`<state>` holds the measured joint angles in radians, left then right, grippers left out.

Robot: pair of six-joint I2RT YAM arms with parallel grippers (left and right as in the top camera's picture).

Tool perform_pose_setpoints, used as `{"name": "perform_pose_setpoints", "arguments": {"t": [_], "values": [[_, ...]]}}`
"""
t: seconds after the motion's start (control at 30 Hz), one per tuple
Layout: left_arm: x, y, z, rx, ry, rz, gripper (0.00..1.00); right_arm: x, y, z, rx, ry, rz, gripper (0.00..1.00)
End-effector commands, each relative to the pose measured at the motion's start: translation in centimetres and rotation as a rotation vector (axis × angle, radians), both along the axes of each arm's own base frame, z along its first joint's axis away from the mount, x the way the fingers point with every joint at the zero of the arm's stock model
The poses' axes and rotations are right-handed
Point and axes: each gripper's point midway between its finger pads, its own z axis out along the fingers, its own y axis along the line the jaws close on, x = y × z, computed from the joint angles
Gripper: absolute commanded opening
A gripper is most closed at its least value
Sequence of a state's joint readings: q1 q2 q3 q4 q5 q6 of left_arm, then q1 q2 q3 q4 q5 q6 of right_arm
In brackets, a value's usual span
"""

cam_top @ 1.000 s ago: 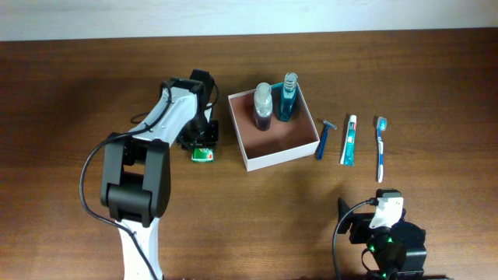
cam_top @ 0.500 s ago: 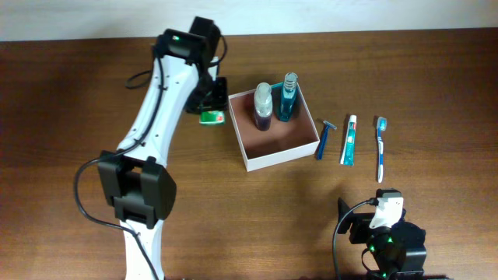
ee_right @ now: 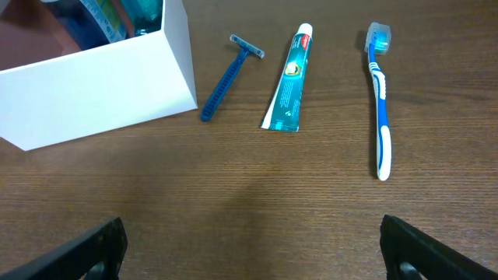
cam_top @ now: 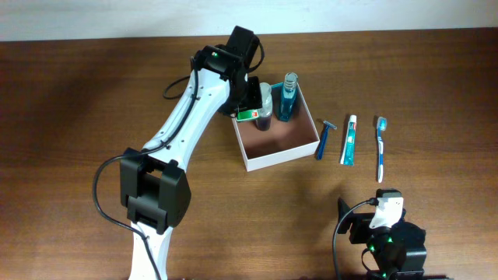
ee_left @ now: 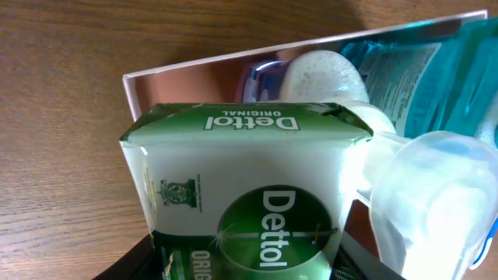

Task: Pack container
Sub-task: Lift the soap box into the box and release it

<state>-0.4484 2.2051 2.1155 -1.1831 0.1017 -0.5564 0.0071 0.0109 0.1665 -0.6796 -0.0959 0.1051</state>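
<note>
In the container (cam_top: 280,157), two bottles (cam_top: 289,99).

Razor (cam_top: 323,138) R of container (cam_top: 276,159)

**What the cameras do not give up**

In the left wrist view the green packet (ee_left: 249,210) fills the space ahead of the left claw (ee_left: 245,268). Its lower end runs off the bottom edge. Only dark slivers of the fingers (ee_left: 128,268) show beside it, so the contact is unseen. Beyond the packet, most of the container (ee_left: 187,74) floor is covered. The blue bottle (ee_left: 420,70) is cut by the right edge, and a clear cap (ee_left: 428,194) is blurred. From overhead the left arm (cam_top: 191,105) covers its claw. The right claw (ee_right: 253,253) shows only cropped fingertips.
</note>
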Motion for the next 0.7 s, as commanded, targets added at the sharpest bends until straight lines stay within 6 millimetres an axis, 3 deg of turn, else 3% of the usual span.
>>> {"name": "perform_pose_setpoints", "arguments": {"t": [0.0, 0.2, 0.43, 0.67], "values": [[0.2, 0.3, -1.0, -0.004, 0.025, 0.044, 0.42, 0.0, -0.1, -0.1, 0.008, -0.001, -0.01, 0.99], [-0.2, 0.6, -1.2, 0.005, 0.047, 0.049, 0.82, 0.0, -0.1, -0.1, 0.008, -0.001, -0.01, 0.99], [-1.5, 2.7, -0.4, 0.036, 0.106, 0.037, 0.84, 0.0, -0.1, -0.1, 0.008, -0.001, -0.01, 0.99], [-2.0, 6.7, 5.1, 0.05, 0.051, -0.022, 0.82, 0.0, -0.1, -0.1, 0.008, -0.001, -0.01, 0.99]]}}
